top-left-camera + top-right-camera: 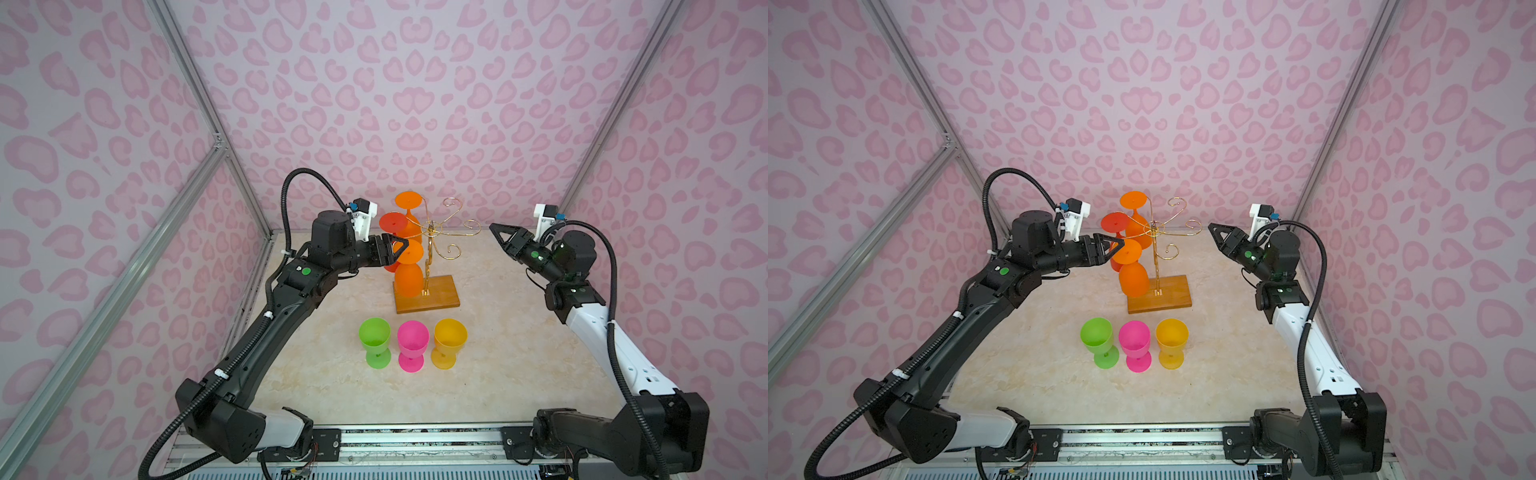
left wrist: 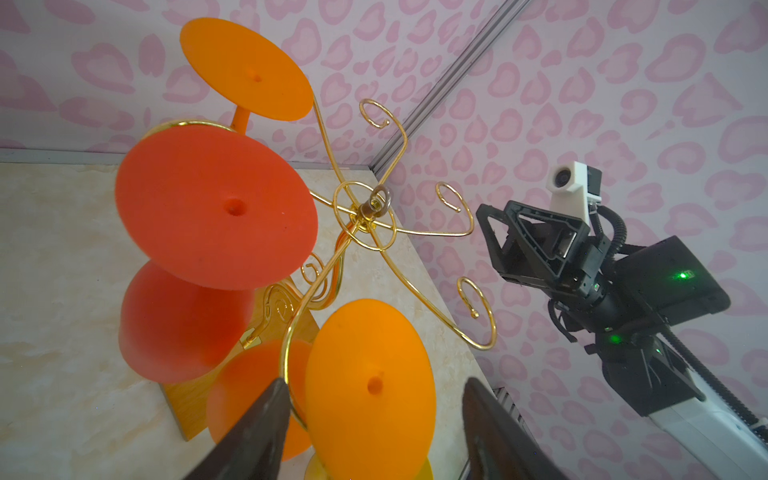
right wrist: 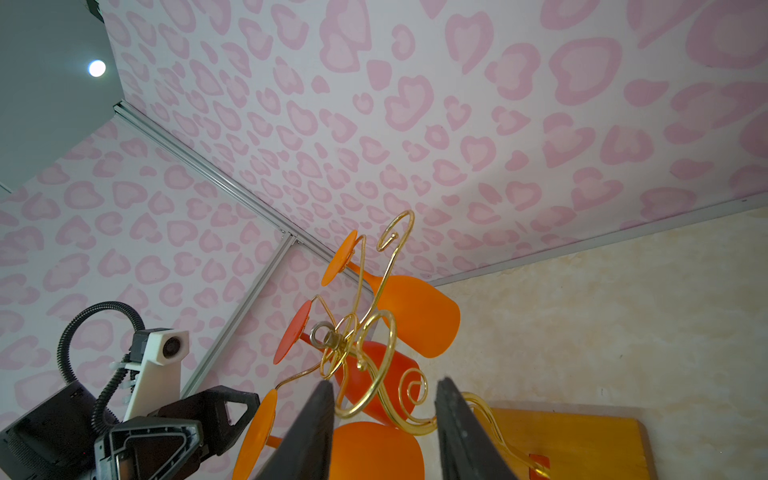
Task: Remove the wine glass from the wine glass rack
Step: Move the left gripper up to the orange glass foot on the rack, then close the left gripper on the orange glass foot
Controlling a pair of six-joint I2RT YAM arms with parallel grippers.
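Marble tabletop [image 1: 519, 353], left jaws wide astride orange glass [image 1: 409, 279]

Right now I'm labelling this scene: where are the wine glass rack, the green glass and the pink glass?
wine glass rack [image 1: 442, 294]: in a top view, bare part of its wooden base.
green glass [image 1: 375, 337]: in a top view, on its bowl.
pink glass [image 1: 412, 340]: in a top view, on its bowl.

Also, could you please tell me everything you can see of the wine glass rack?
The wine glass rack is thin gold wire: curled arms atop a wavy post on a rectangular wooden base. It stands upright at the table's back. Three glasses, two orange and one red, hang upside down from its arms; the other arms are bare.
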